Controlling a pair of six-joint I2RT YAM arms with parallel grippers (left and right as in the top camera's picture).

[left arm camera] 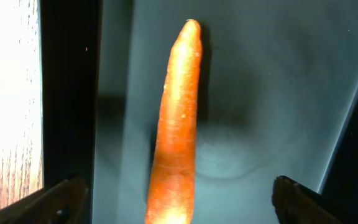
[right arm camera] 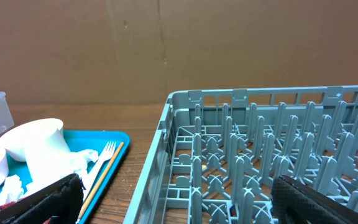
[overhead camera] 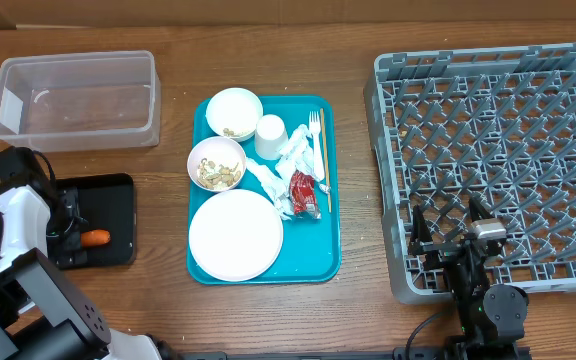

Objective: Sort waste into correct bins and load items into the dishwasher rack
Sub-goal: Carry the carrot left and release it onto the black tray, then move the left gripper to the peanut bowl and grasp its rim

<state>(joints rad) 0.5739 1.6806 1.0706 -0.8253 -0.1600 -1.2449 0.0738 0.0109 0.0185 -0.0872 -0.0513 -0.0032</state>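
The orange carrot point(overhead camera: 95, 238) lies in the black tray point(overhead camera: 108, 200). In the left wrist view the carrot point(left arm camera: 178, 124) lies lengthwise between the spread fingers of my left gripper point(left arm camera: 179, 196), which is open and not touching it. The clear tub point(overhead camera: 73, 95) is empty. On the teal tray point(overhead camera: 328, 250) are two bowls point(overhead camera: 234, 110) point(overhead camera: 216, 163) with scraps, a plate point(overhead camera: 235, 235), a cup point(overhead camera: 270, 136), a fork point(overhead camera: 315, 124), a stick point(overhead camera: 322, 170), napkins point(overhead camera: 280, 168) and a red wrapper point(overhead camera: 304, 190). My right gripper point(overhead camera: 450, 222) is open over the front left corner of the grey rack point(overhead camera: 498, 110).
The rack point(right arm camera: 166, 124) fills the right side, with bare wood between it and the teal tray point(right arm camera: 114, 140). The left arm's body point(overhead camera: 13, 215) sits at the table's left edge beside the black tray.
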